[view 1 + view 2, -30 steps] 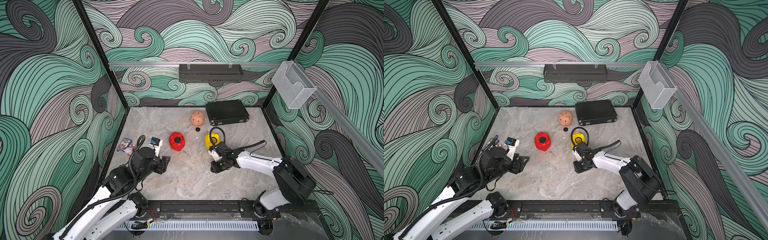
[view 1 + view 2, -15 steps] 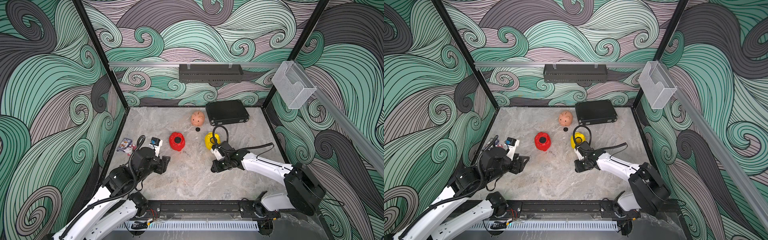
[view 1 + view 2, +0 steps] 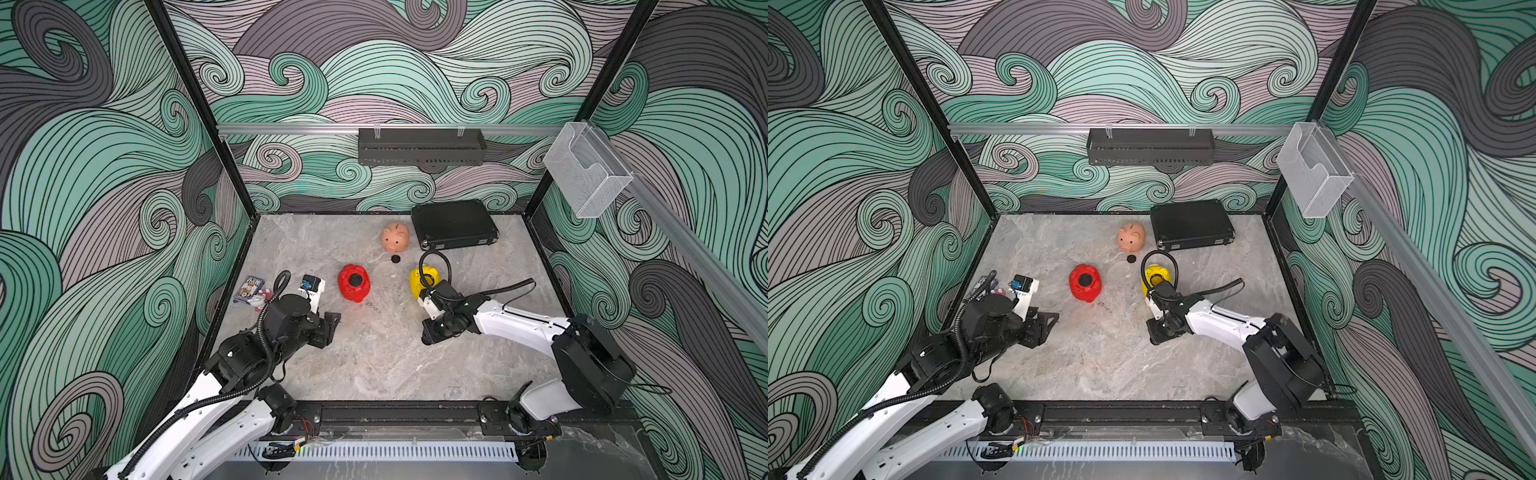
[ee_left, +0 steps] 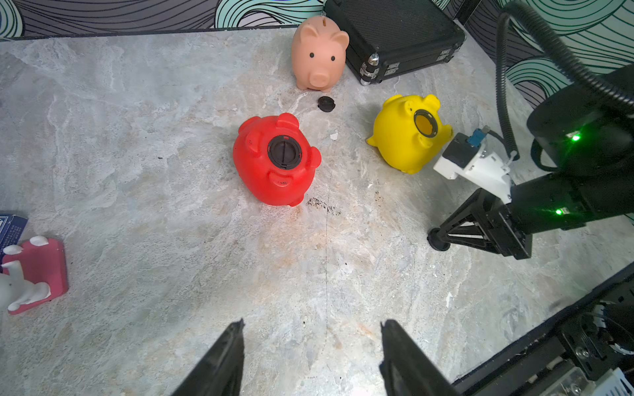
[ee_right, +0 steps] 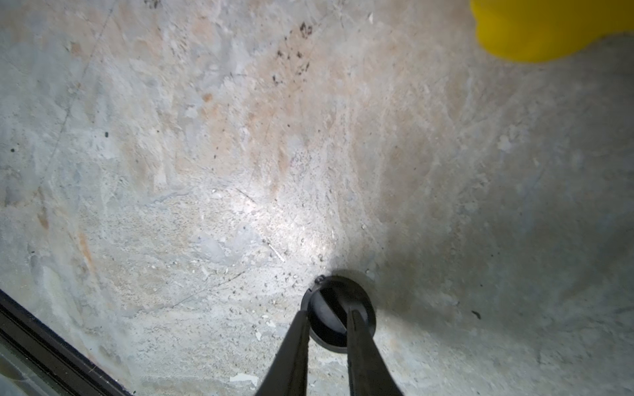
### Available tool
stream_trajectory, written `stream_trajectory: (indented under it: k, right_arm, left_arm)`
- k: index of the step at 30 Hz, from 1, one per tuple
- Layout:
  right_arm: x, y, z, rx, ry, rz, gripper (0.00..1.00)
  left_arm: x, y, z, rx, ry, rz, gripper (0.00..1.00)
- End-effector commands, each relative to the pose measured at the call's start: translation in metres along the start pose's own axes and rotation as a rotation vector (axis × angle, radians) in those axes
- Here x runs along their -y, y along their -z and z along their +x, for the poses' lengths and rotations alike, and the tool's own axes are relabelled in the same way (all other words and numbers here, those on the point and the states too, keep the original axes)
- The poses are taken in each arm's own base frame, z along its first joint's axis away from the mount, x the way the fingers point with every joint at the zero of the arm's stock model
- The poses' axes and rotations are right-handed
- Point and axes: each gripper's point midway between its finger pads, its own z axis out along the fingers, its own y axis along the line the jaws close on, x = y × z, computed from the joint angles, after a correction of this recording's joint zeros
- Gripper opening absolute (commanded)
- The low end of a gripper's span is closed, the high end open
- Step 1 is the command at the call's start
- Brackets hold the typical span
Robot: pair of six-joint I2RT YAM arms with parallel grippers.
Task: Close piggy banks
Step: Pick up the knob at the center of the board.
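Note:
The red piggy bank lies belly up with a black plug seated in its hole. Lying on its side, the yellow piggy bank shows an open belly hole. The peach-pink piggy bank stands upright near the back, with a loose black plug in front of it. My right gripper is down at the tabletop, near the yellow one, slightly open over another black plug. My left gripper hovers open and empty, nearer than the red one.
A black rectangular case lies at the back right, beside the pink pig. A card box and a small figurine on a red base sit at the left edge. A black rail borders the table's front.
The right arm's elbow has swung outward to the right and back while its gripper stayed low at the same spot, its fingers drawing in slightly over the plug. The left arm has not moved.

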Motion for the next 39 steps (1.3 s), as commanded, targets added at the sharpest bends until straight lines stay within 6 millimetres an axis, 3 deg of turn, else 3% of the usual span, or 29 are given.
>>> stream_trajectory:
  k: [1, 12, 22, 30, 34, 39]
  right_arm:
    - [0.003, -0.004, 0.002, -0.023, 0.019, 0.024, 0.24]
    - [0.015, -0.009, 0.022, -0.084, -0.020, 0.072, 0.21]
    - [0.046, -0.001, 0.029, -0.082, -0.083, 0.258, 0.12]
    - [0.036, 0.004, 0.019, -0.059, -0.132, 0.217, 0.11]
    - [0.036, 0.003, 0.018, -0.064, -0.128, 0.222, 0.21]
    - [0.038, -0.002, 0.020, -0.090, -0.124, 0.231, 0.19]
  left_arm:
    - [-0.003, 0.002, 0.002, -0.010, -0.011, -0.013, 0.63]
    - [-0.003, 0.001, 0.001, -0.013, -0.014, -0.012, 0.63]
    - [-0.002, -0.001, 0.002, -0.022, -0.016, -0.013, 0.63]
    - [-0.003, 0.001, 0.002, -0.015, -0.013, -0.014, 0.63]
    - [-0.004, 0.002, 0.001, -0.009, -0.013, -0.016, 0.63]
    - [-0.004, 0.001, 0.002, -0.015, -0.012, -0.018, 0.63]
